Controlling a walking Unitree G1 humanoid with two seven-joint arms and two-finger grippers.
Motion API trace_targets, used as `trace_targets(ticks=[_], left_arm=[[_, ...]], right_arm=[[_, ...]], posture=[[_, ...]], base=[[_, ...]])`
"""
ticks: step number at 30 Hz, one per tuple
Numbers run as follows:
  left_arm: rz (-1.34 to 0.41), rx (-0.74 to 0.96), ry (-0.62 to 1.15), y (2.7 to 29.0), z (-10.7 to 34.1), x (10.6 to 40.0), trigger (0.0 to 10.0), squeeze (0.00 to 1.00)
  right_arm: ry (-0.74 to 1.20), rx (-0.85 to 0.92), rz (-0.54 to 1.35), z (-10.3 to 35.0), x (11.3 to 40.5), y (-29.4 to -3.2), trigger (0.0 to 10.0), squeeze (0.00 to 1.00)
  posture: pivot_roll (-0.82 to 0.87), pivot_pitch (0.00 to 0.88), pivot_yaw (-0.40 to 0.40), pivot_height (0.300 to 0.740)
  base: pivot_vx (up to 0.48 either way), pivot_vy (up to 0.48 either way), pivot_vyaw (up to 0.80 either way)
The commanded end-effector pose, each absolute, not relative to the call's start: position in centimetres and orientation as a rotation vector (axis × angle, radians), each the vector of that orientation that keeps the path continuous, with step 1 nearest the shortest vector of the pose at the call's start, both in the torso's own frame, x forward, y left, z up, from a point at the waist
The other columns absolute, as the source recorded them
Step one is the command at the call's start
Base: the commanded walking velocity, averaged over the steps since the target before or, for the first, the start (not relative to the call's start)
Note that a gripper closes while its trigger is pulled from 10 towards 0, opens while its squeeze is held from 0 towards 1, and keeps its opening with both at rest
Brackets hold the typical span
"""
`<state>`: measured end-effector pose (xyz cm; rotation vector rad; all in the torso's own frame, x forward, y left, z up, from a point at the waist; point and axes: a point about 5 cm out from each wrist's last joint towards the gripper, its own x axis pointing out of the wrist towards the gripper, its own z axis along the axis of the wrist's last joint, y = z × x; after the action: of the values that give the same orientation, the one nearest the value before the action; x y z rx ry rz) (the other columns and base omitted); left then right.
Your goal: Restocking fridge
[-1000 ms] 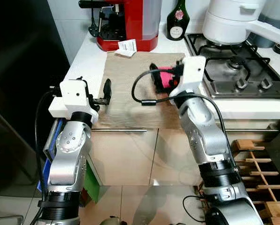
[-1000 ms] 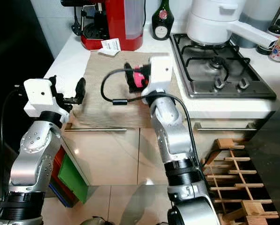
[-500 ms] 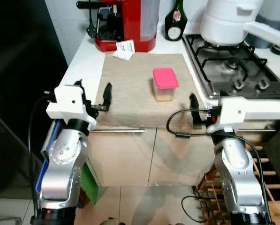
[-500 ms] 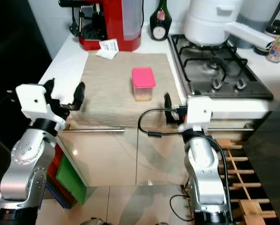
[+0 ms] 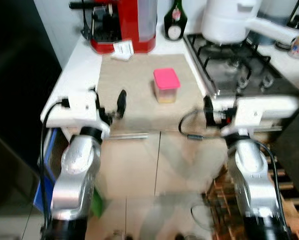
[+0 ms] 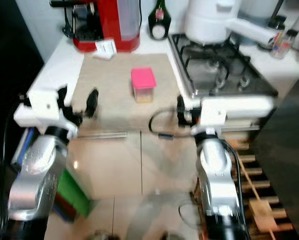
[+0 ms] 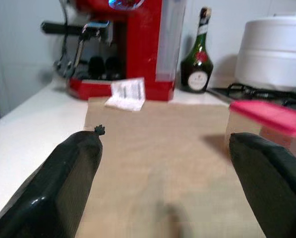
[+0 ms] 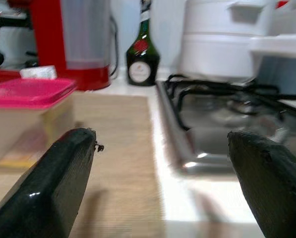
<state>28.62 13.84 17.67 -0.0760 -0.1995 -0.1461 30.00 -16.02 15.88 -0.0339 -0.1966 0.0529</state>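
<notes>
My left gripper is held at the near edge of the beige mat, fingers spread wide, empty. My right gripper is held at the counter edge between mat and gas hob, fingers likewise apart, holding nothing. The pink-lidded container stands upright on the mat, between both grippers and beyond them. A red coffee machine and a green bottle stand behind

My head views are motion-blurred and evenly bright, dark along my left side. At the wrists, my black fingertips loom soft, and the pink-lidded plastic container blurs.
</notes>
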Motion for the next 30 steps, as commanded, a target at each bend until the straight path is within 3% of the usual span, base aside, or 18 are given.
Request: trace_targets(ticks=[1, 21, 30], left_arm=[[-0.131, -0.069, -0.19, 14.0, 17.6, 28.7, 10.0, 0.0], [-0.12, -0.069, -0.19, 13.8, 17.4, 29.4, 10.0, 0.0], [-0.119, -0.072, -0.092, 15.1, 14.9, 29.5, 10.0, 0.0]], right_arm=[[-0.189, -0.019, 0.065, 15.9, 30.2, -15.9, 10.0, 0.0], [-0.139, -0.056, 0.147, 14.9, 31.0, -14.7, 10.0, 0.0], [-0.094, -0.058, 0.091, 12.9, 29.7, -16.1, 10.0, 0.0]], posture=[[0.01, 0.0, 0.042, 0.74], [0.01, 0.0, 0.032, 0.74], [0.0, 0.0, 0.038, 0.74]], base=[[-0.307, 0.0, 0.0], [-0.247, 0.0, 0.0], [0.0, 0.0, -0.7]])
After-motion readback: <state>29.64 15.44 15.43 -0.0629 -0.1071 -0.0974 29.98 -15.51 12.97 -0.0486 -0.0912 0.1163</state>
